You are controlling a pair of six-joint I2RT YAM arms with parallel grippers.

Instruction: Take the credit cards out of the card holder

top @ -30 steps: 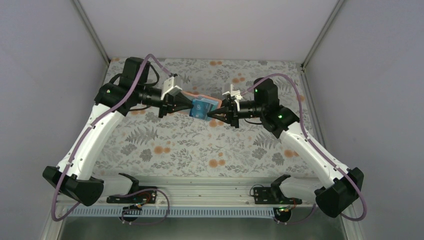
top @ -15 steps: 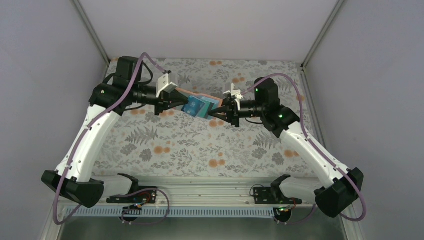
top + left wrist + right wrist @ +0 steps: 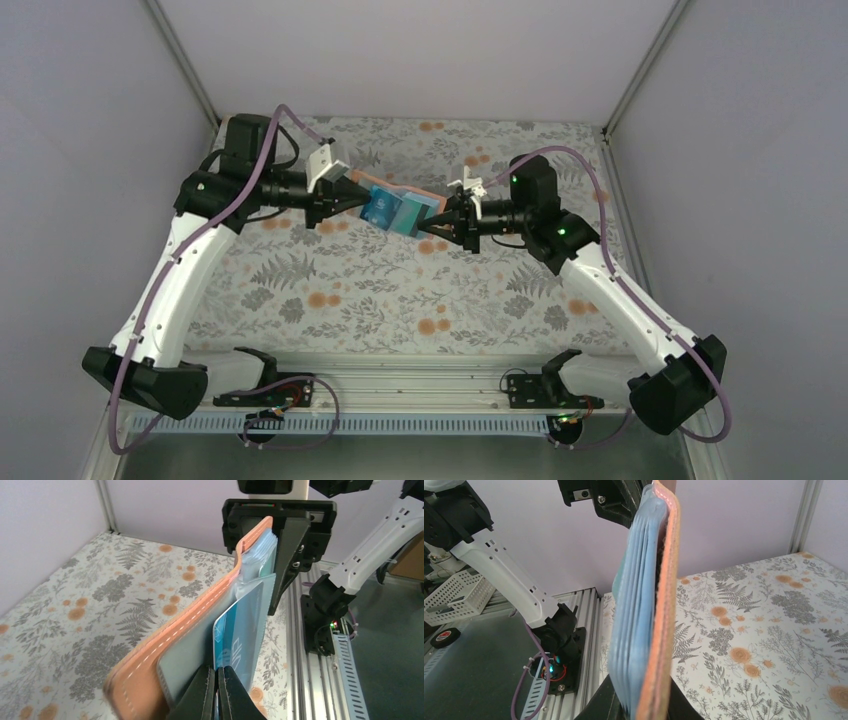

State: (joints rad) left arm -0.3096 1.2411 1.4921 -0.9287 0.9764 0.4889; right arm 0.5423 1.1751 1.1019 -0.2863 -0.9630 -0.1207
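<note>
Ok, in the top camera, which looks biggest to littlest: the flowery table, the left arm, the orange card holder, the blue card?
Biggest to littlest:
1. flowery table
2. left arm
3. orange card holder
4. blue card, sticking partly out of it
None look alike.

The blue card [image 3: 239, 630] bore white lettering on its face, seen at a steep angle from the left wrist camera. The strokes looked like "clin", but the angle left that reading unsure. From the top camera the same print was too small to read.
</note>
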